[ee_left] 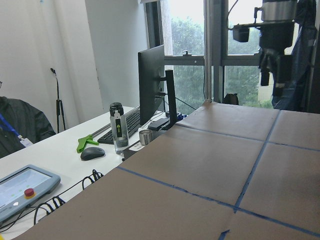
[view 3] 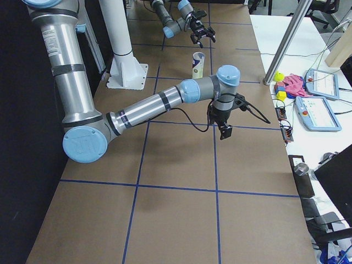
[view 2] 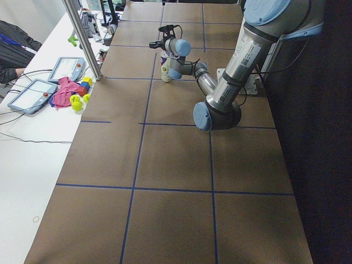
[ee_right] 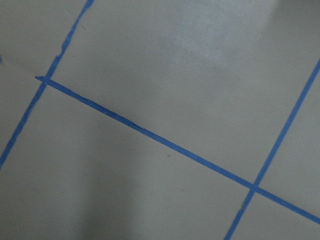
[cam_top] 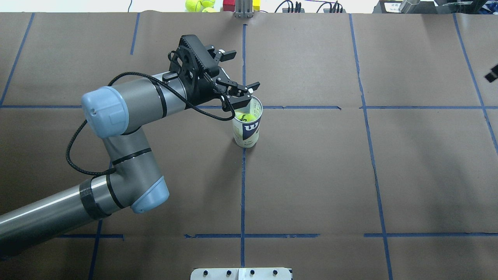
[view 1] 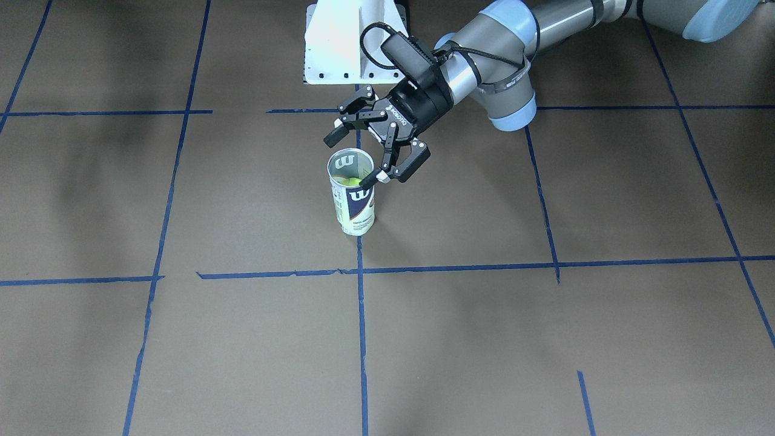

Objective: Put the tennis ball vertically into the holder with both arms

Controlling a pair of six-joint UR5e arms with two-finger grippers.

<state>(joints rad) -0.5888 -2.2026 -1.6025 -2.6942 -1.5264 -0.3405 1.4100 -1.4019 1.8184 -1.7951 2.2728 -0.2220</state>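
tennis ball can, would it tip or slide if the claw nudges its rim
Probably tips: the can stands tall and narrow on a small base, and the open left claw sits up at its rim, a high push point. It likely feels light, being clear plastic with a ball showing inside. On its side, the round wall would probably roll.

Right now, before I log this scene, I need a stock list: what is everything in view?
holder: one, clear with navy-and-white label, upright mid-table
tennis ball: one, yellow-green, inside the holder
table: one, brown with blue tape grid
pedestal: one, white, at the robot's base
loose balls: at least two, yellow-green, beyond the table's far edge
tablets: two, grey-framed, on the white side bench
left gripper: one, black, open, at the holder's mouth
right gripper: one, black, over bare table away from the holder; open
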